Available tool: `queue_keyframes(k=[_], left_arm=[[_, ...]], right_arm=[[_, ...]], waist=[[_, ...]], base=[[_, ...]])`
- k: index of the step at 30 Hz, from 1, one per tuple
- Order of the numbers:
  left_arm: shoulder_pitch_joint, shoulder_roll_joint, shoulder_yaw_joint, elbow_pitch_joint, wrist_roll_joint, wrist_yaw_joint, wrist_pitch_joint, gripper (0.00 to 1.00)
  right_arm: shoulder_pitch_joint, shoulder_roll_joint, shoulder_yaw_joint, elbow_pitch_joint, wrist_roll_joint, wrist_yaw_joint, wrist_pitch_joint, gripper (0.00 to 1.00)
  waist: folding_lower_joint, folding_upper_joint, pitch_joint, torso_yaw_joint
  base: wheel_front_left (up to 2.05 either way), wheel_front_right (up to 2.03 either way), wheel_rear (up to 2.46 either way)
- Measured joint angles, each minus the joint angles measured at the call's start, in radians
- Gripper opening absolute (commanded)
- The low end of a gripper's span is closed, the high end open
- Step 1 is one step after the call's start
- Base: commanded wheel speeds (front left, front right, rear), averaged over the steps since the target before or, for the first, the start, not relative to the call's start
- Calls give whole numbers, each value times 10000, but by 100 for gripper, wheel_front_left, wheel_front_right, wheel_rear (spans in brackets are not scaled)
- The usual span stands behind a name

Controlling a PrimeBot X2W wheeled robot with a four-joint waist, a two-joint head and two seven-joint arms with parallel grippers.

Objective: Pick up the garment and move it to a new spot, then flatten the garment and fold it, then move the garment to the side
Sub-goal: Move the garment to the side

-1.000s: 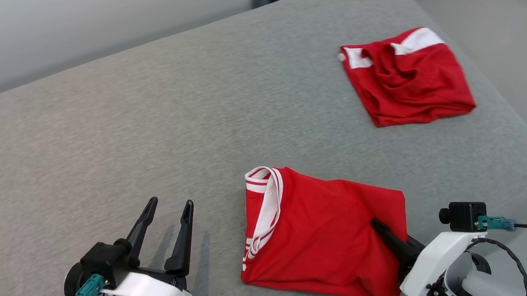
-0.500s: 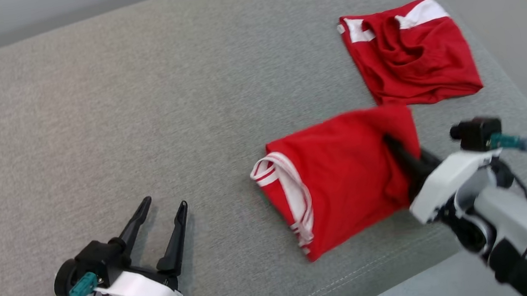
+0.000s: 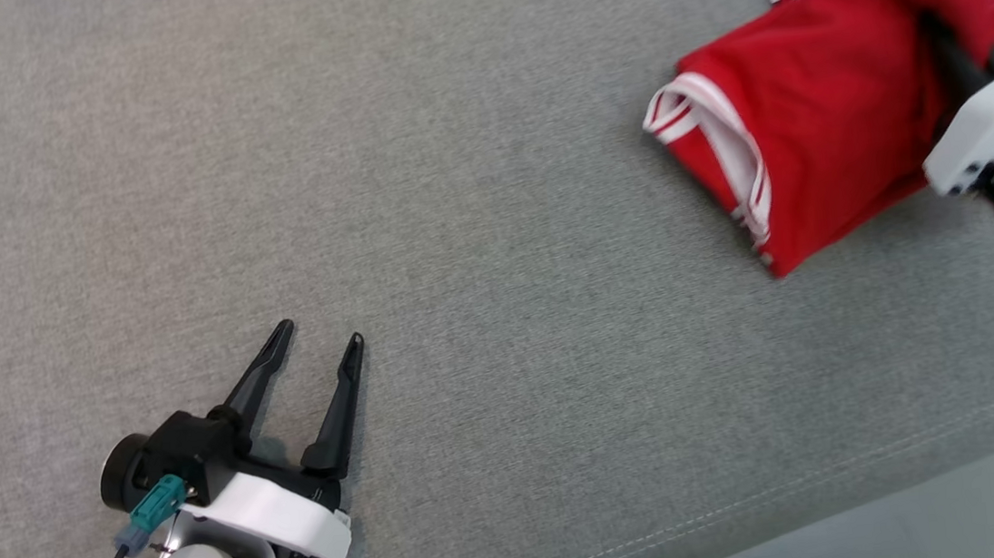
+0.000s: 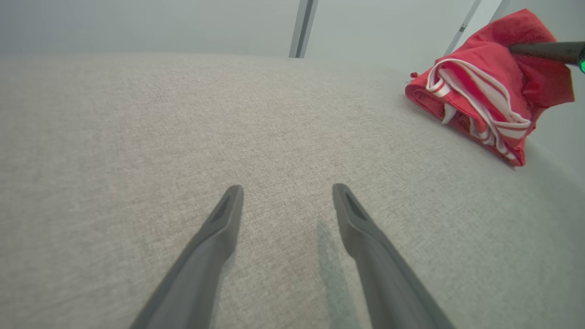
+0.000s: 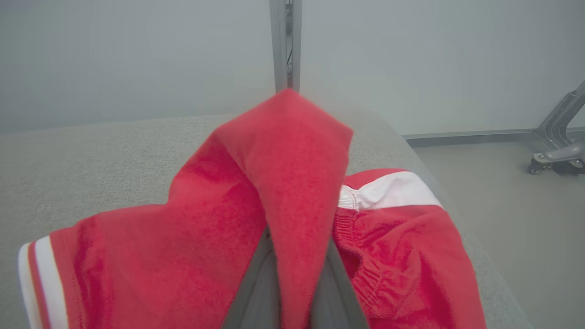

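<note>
- Left gripper (image 3: 320,332) spread wide and empty, low over the front-left part of the grey cushion (image 3: 451,183). Bare upholstery between its fingers (image 4: 205,256) in the left wrist view.
- Not involved in the current step, by the look of it.
- Garment (image 3: 790,105) near the cushion's far right corner. Red with white-striped trim, folded into a compact packet, striped edge facing left. Lower edge resting on the cushion, one corner raised.
- Right gripper (image 3: 939,36) clenched on that raised corner. Fingertips buried in the cloth, red fabric draped in a peak over both fingers in the right wrist view.
- Second red garment (image 5: 402,228) with a white band lying just behind at the cushion's right edge. Held one partly overlapping it. Touching or not: cannot tell.
- Progress, judged:
  - Done: pick-up, flatten and fold, going by the tidy packet.
  - In hand: final move to the side.
  - Left: set down flat near the right edge, let go, back the arm off.
- Risk: fold may open up with the grip on one corner only.
- Count: two grippers, two red garments, one cushion.
</note>
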Motion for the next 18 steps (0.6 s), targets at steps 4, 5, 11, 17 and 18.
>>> queue_keyframes(k=[4,5,11,17,18], left_arm=[[-156,-6,-186,-121,4,0,-59,100],[-218,-12,-249,-136,2,0,-59,100],[-389,-48,-408,-253,4,-69,-84,100],[-432,-38,-393,-416,98,-75,-86,100],[-433,-40,-393,-443,119,-75,-86,100]], right_arm=[[-683,4,-435,880,-387,0,-2,0],[-823,-4,-502,1110,-474,0,0,0],[-1448,-169,-928,2180,-834,0,-2,0],[-1800,-614,-1429,2646,-1170,0,-4,0],[-1800,-662,-1544,2679,-1172,0,-4,0]], waist=[[0,0,274,256],[0,0,329,322],[0,0,552,649],[0,0,686,790],[0,0,693,806]], base=[[0,0,0],[0,0,0],[0,0,0],[0,0,0],[0,0,0]])
